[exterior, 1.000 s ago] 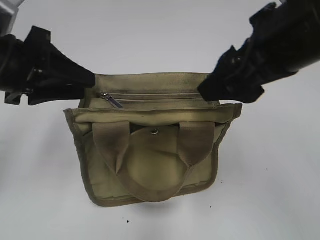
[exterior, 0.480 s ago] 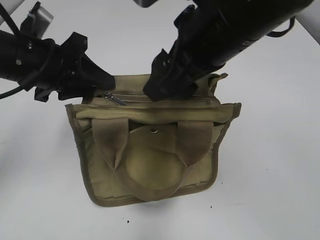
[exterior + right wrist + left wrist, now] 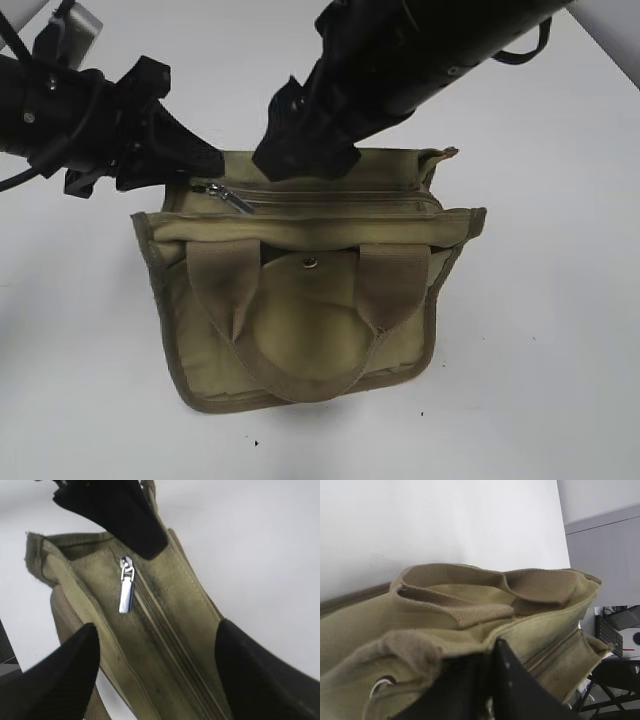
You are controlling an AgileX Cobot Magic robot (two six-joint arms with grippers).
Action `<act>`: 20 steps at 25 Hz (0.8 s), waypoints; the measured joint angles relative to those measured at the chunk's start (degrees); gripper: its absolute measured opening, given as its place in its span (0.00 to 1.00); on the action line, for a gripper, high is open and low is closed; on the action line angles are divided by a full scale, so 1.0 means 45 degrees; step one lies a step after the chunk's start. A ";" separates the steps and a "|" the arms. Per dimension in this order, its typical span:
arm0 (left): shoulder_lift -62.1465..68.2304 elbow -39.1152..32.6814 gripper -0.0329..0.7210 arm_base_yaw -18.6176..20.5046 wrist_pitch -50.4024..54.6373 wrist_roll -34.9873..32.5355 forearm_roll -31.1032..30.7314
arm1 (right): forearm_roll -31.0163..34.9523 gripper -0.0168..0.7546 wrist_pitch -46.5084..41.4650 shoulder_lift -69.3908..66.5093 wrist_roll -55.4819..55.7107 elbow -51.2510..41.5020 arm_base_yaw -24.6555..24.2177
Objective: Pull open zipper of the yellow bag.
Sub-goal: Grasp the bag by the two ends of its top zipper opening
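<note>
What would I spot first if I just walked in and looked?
A khaki yellow bag sits mid-table, handles flopped forward. Two black arms lean over its top edge: the left gripper pinches the corner, the right gripper spreads wide over the zipper, whose shiny pull tab lies untouched.

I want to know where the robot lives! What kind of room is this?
Probably a lab or office workroom. A plain white table holds just one yellow bag, and the left wrist view shows a keyboard on a desk behind.

Your khaki canvas tote bag (image 3: 300,300) sits on the white counter (image 3: 540,330); its silver zipper pull (image 3: 228,197) lies just beside your left black end effector (image 3: 195,163).
</note>
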State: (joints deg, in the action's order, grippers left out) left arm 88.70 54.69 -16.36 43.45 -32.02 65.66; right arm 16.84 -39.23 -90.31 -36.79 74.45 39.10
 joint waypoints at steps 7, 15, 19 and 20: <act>-0.0027 0.0094 0.06 0.0000 0.0501 -0.0022 0.0406 | 0.1234 0.65 0.0353 -0.0924 -0.1314 0.0000 0.0000; -0.0219 0.0655 0.05 -0.0041 0.1136 -0.0022 0.0405 | 0.2131 0.55 0.0878 -0.1082 -0.2294 0.0000 0.0000; -0.0219 0.0655 0.05 -0.0041 0.1297 -0.0010 0.0643 | 0.2142 0.55 0.0945 -0.1241 -0.2363 0.0011 0.0000; -0.0219 0.0655 0.05 -0.0052 0.1327 -0.0010 0.0690 | 0.2142 0.55 0.0971 -0.1369 -0.2390 0.0013 0.0000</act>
State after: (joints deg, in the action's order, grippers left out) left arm 87.72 57.63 -16.60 49.42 -32.07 68.77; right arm 26.49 -34.86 -96.47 -47.54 74.51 39.10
